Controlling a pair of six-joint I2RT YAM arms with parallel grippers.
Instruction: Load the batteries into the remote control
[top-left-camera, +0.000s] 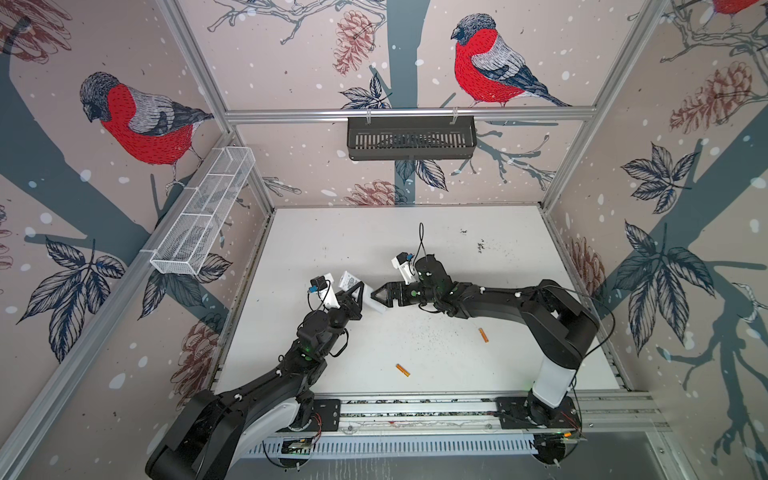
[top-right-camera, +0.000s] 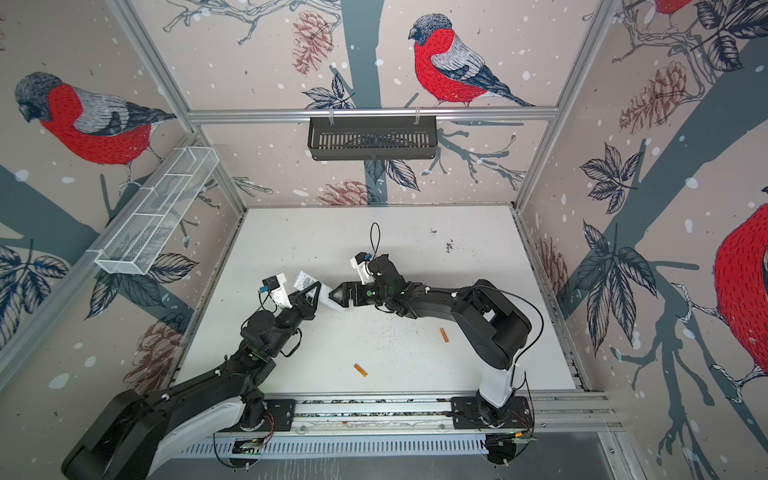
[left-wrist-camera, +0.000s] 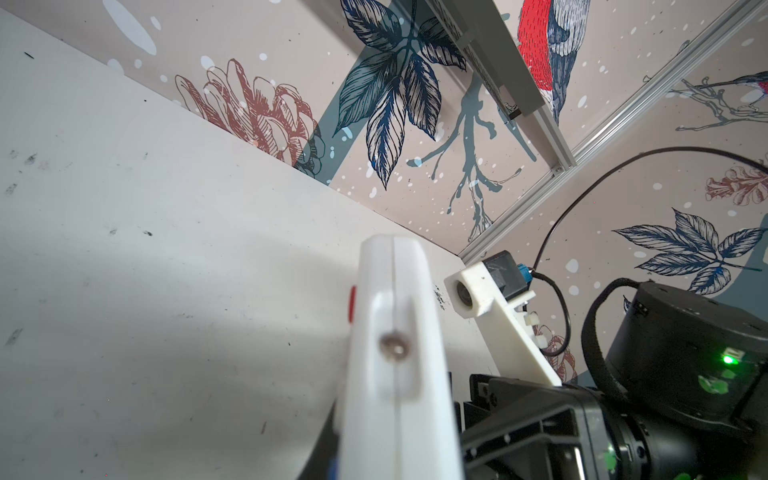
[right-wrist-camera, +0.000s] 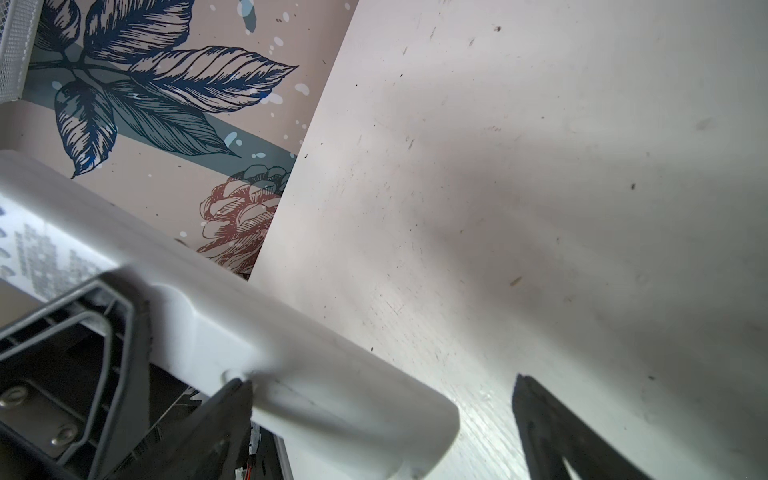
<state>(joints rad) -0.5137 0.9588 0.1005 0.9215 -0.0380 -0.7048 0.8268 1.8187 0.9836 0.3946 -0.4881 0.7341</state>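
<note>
The white remote control (top-left-camera: 379, 304) hangs tilted above the tabletop (top-left-camera: 457, 257), clamped in the left gripper (top-left-camera: 360, 290), with its button face turned down. Two orange-gold batteries lie flat and well apart: one battery (top-left-camera: 402, 370) near the middle of the front edge, the other battery (top-left-camera: 483, 335) right of centre, farther back.

My left gripper (top-left-camera: 360, 292) clamps the remote control (top-left-camera: 347, 281); my right gripper (top-left-camera: 376, 296), jaws spread wide, faces it, both arms stretched toward the middle.
</note>
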